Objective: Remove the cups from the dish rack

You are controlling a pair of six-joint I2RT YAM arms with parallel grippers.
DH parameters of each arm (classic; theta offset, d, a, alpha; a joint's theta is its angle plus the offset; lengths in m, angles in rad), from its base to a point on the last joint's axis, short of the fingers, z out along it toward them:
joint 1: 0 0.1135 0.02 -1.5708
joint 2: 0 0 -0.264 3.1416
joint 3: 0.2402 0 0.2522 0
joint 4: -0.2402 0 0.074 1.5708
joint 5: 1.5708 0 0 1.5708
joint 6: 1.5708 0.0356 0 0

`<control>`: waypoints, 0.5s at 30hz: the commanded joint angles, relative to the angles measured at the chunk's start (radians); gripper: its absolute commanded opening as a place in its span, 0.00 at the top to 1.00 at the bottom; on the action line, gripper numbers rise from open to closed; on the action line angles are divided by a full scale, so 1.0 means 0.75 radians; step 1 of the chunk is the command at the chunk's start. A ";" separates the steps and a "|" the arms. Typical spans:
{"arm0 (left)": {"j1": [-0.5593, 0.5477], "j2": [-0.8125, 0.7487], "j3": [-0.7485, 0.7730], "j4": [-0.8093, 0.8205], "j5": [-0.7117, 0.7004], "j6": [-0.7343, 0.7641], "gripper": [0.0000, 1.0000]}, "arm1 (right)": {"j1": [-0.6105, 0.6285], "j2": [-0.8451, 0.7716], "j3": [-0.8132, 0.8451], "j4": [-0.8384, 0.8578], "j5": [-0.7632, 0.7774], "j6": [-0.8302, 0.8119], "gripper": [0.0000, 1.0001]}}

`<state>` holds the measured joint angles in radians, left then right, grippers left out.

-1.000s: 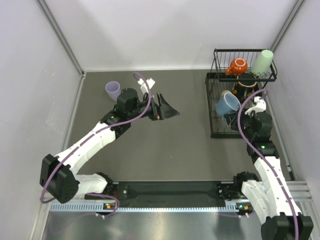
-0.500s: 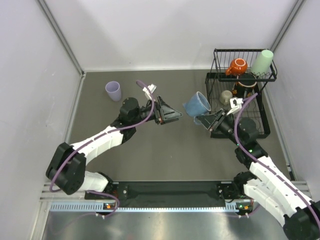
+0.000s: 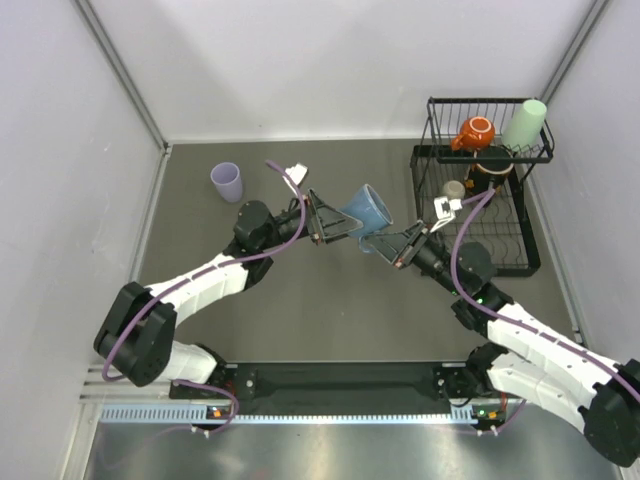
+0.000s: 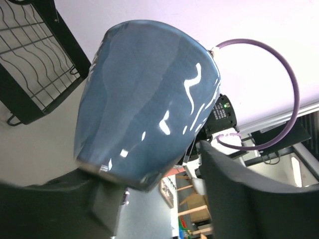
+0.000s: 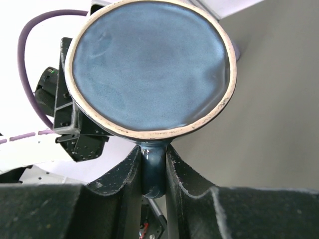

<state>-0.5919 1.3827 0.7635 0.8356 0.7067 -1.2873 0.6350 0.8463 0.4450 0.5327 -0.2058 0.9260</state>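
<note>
The blue mug [image 3: 368, 208] hangs in mid-air above the table's middle, tilted on its side. My right gripper [image 3: 396, 246] is shut on its handle [image 5: 153, 172], and the mug's mouth [image 5: 149, 64] faces the right wrist camera. My left gripper [image 3: 348, 226] is open around the mug's base [image 4: 144, 99]; a gap shows beside one finger [image 4: 249, 199]. In the dish rack [image 3: 428, 200] remain an orange mug [image 3: 476, 131], a pale green tumbler [image 3: 526, 123], a small beige mug [image 3: 455, 189] and a dark mug [image 3: 488, 170]. A lavender tumbler [image 3: 226, 181] stands upright on the table at far left.
The rack stands against the right wall, its raised basket [image 3: 490, 155] at the back; a corner of it [image 4: 35, 64] shows in the left wrist view. White walls close in the grey table on three sides. Both arm bases sit at the near edge.
My right arm lifted the blue mug out of the rack and carried it left to the middle. My left gripper stayed near its place and its jaws have narrowed around the base.
</note>
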 commanded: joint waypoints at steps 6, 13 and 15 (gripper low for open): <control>-0.004 -0.103 -0.028 0.097 0.021 0.021 0.68 | 0.088 0.074 0.010 0.300 0.064 0.015 1.00; -0.004 -0.185 -0.022 -0.067 -0.034 0.139 1.00 | 0.092 0.078 0.022 0.235 0.068 -0.038 0.95; -0.004 -0.205 -0.014 -0.146 -0.048 0.198 1.00 | 0.092 0.056 0.041 0.131 0.092 -0.067 0.73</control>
<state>-0.5976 1.2793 0.7433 0.8242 0.7040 -1.1515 0.7055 0.9215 0.4389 0.6098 -0.2077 1.0214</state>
